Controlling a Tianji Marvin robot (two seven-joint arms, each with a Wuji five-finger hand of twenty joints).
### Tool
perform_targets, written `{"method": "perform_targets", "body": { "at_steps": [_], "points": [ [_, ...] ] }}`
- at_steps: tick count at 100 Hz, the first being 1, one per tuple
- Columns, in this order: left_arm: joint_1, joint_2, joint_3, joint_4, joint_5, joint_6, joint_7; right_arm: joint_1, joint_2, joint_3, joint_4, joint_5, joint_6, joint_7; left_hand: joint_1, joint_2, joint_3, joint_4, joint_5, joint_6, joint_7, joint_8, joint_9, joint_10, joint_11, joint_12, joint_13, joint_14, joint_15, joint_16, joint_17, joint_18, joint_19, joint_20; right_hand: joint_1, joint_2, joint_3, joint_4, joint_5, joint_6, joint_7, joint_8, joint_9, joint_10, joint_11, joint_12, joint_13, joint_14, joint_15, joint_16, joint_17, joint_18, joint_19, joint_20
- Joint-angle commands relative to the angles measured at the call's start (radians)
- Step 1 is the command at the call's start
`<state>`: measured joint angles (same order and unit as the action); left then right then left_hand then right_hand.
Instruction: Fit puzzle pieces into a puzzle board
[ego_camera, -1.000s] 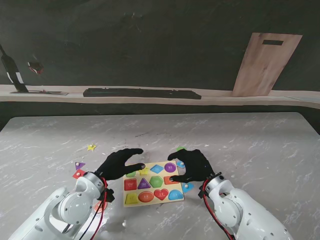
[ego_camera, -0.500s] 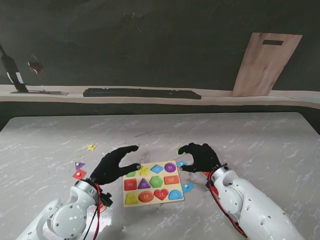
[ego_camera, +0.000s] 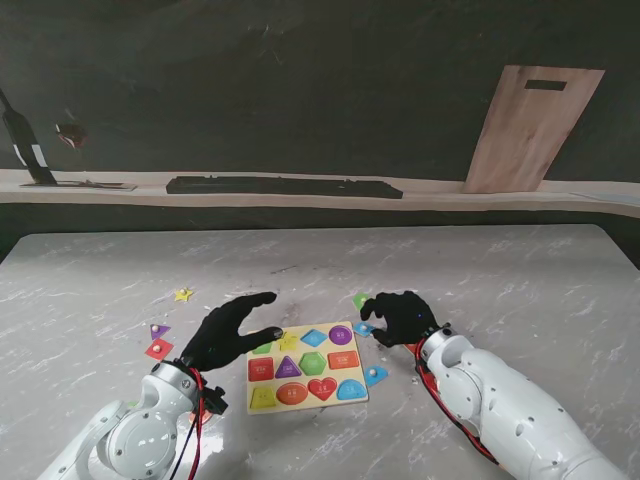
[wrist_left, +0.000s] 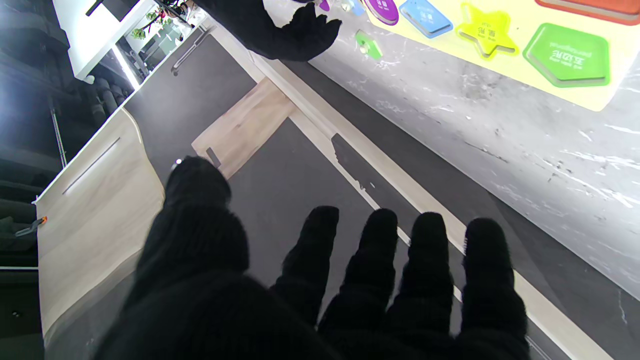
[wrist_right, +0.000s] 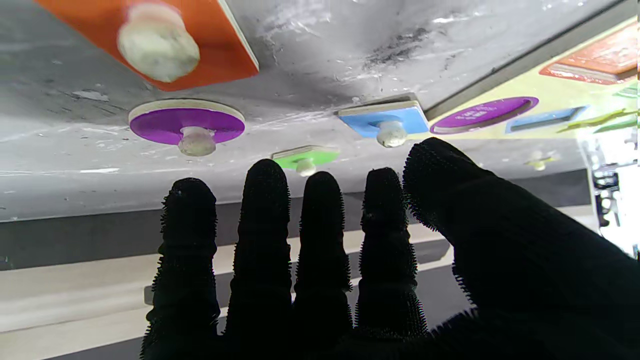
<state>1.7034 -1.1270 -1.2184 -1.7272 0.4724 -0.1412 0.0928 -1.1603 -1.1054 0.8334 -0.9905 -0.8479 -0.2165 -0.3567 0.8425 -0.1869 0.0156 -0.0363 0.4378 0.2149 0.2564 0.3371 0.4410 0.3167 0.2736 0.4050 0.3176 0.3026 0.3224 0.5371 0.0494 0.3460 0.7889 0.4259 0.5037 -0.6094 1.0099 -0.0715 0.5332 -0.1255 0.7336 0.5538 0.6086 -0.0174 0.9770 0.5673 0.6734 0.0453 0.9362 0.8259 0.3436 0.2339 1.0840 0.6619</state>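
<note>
1. our left hand (ego_camera: 232, 335) hovers at the puzzle board's left edge, fingers (wrist_left: 427, 260) spread, holding nothing.
2. the board lies on the desk (ego_camera: 520, 290) between our hands, unmoved, with twelve coloured recesses.
3. our right hand (ego_camera: 400, 317) has drawn back to the board's far right corner, fingers (wrist_right: 265, 220) loosely curled and empty over the blue piece (wrist_right: 384, 120); we judge a pick is next.
4. loose pieces seen: three left of the board, five by the right hand.
</note>
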Motion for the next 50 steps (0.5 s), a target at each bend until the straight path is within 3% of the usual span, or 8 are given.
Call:
{"method": "perform_targets", "body": {
  "at_steps": [1, 50],
  "points": [
    [0.002, -0.005, 0.004, -0.004, -0.019, 0.007, -0.004, 0.005, -0.007, -0.012, 0.01, -0.009, 0.006, -0.011, -0.005, 0.002, -0.015, 0.019, 0.014, -0.028, -0.009, 0.001, -0.003, -0.029, -0.023, -0.003, -0.001, -0.053, -0.029, -0.014, -0.006, -0.01, -0.014, -0.014, -0.035, -0.033, 0.025, -0.034, 0.016, 0.017, 0.021, -0.009, 0.019, -0.011, 0.027, 0.018, 0.025, -0.017, 0.035, 0.023, 0.009, -0.02, 0.04, 0.035],
    [0.006, -0.007, 0.003, -0.009, -0.018, 0.021, 0.0, 0.077, -0.036, -0.12, 0.1, 0.024, 0.051, -0.072, -0.002, 0.006, -0.017, 0.019, 0.021, -0.026, -0.014, 0.0, -0.002, -0.025, -0.025, -0.003, -0.003, -0.052, -0.034, -0.014, -0.009, -0.002, -0.025, -0.004, -0.079, -0.038, 0.011, -0.034, 0.038, 0.006, 0.046, 0.001, 0.04, -0.014, 0.042, 0.029, 0.043, -0.016, 0.06, 0.033, 0.026, -0.022, 0.077, 0.061]
  ]
}}
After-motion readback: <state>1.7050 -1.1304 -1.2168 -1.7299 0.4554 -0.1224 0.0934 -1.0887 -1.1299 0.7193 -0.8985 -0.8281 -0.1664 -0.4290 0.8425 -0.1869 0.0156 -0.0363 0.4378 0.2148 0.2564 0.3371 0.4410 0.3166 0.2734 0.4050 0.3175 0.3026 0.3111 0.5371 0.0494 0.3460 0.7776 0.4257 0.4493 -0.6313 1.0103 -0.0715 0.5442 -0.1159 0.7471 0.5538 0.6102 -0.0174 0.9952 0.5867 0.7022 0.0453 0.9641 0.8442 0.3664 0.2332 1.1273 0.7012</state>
